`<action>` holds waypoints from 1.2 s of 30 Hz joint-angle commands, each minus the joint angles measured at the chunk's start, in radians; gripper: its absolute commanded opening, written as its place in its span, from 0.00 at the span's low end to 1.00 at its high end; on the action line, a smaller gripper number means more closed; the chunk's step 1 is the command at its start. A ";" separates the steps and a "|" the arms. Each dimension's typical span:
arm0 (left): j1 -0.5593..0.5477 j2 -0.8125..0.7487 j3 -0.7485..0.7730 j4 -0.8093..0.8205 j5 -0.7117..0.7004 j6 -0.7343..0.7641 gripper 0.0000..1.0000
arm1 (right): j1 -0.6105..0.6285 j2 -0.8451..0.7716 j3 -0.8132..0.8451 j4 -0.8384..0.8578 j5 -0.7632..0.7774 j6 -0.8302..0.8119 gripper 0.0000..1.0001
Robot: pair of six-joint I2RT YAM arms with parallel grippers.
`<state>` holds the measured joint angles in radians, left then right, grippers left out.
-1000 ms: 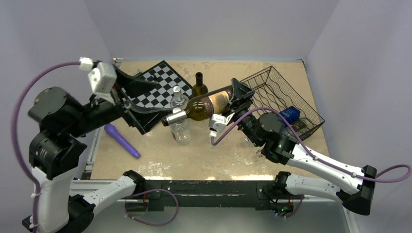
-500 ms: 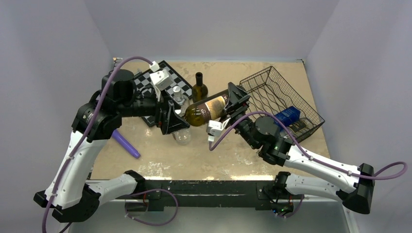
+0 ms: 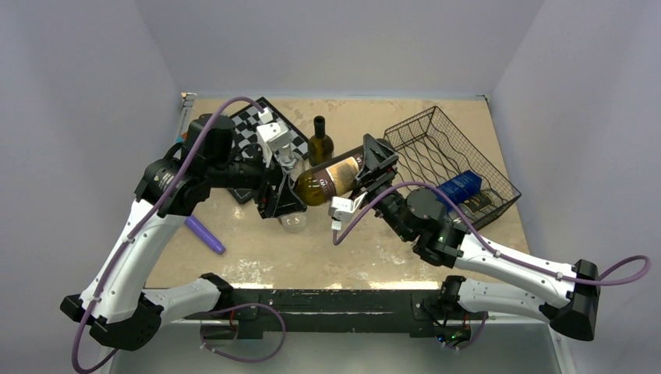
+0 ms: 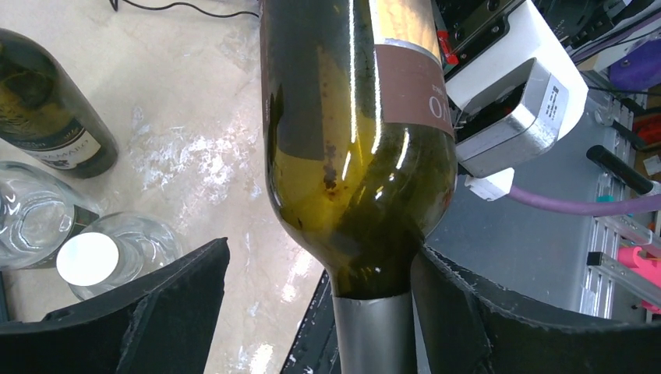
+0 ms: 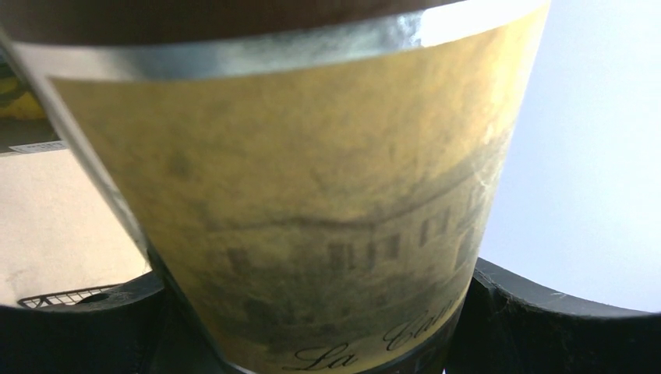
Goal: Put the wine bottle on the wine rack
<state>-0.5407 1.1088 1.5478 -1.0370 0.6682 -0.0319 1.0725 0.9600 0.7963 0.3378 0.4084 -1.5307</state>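
The wine bottle [image 3: 329, 178], dark green glass with a tan and brown label, hangs sideways above the table with its neck pointing left. My right gripper [image 3: 372, 167] is shut on its labelled body [image 5: 312, 195], one finger on each side [image 5: 312, 312]. My left gripper [image 3: 288, 195] is open around the silver-foiled neck [image 4: 372, 335]. In the left wrist view its right finger [image 4: 483, 312] rests against the bottle's shoulder, while the left finger [image 4: 171, 304] stands well clear. The wine rack [image 3: 452, 152], black wire, sits at the back right, just behind the bottle's base.
A chessboard [image 3: 251, 134] lies at the back left under my left arm. A dark bottle [image 3: 319, 142] stands upright behind the held one. Clear bottles [image 3: 293, 221] stand below the neck, one white-capped [image 4: 87, 259]. A purple object [image 3: 204, 234] lies left. A blue box [image 3: 463, 184] sits in the rack.
My left arm has come down and brought its fingers around the bottle's neck, narrowing them a little. The right gripper and bottle have barely moved.
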 commanded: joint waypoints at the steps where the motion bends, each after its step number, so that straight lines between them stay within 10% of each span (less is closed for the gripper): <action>1: -0.012 -0.002 -0.013 0.030 -0.014 0.020 0.87 | 0.023 -0.010 0.057 0.180 0.024 0.012 0.00; 13: -0.031 0.002 -0.039 0.030 -0.103 0.026 0.76 | 0.069 0.040 0.184 0.038 0.156 0.144 0.00; 20: -0.032 0.006 -0.040 0.001 -0.139 0.080 0.38 | 0.070 0.039 0.243 -0.042 0.198 0.257 0.00; 36: -0.041 0.054 -0.059 0.041 -0.128 0.064 0.09 | 0.079 -0.001 0.349 -0.244 0.202 0.507 0.00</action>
<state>-0.5835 1.1336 1.5066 -1.0634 0.6029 0.0204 1.1301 1.0363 1.0126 -0.1783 0.6182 -1.2644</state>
